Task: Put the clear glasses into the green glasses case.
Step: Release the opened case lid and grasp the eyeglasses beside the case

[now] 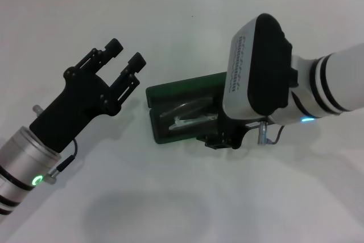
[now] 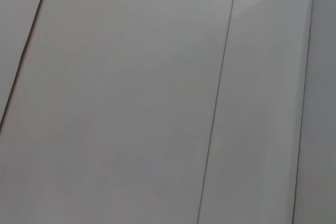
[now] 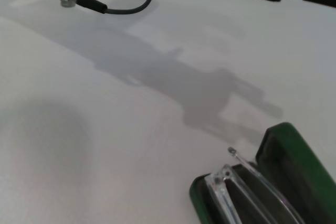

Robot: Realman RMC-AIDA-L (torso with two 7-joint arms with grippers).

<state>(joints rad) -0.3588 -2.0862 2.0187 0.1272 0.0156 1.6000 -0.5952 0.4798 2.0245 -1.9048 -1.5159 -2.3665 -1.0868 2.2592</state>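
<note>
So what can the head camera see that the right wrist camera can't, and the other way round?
Only the head view shows the whole scene: the left gripper, open and raised beside the case, and the right gripper, down at the case's near edge with its fingers hidden under its own wrist.

Only the right wrist view shows, close up, one end of the clear glasses lying in the case's tray, one thin arm tip poking up.

Both show the green glasses case lying open on the white table with the glasses inside.
</note>
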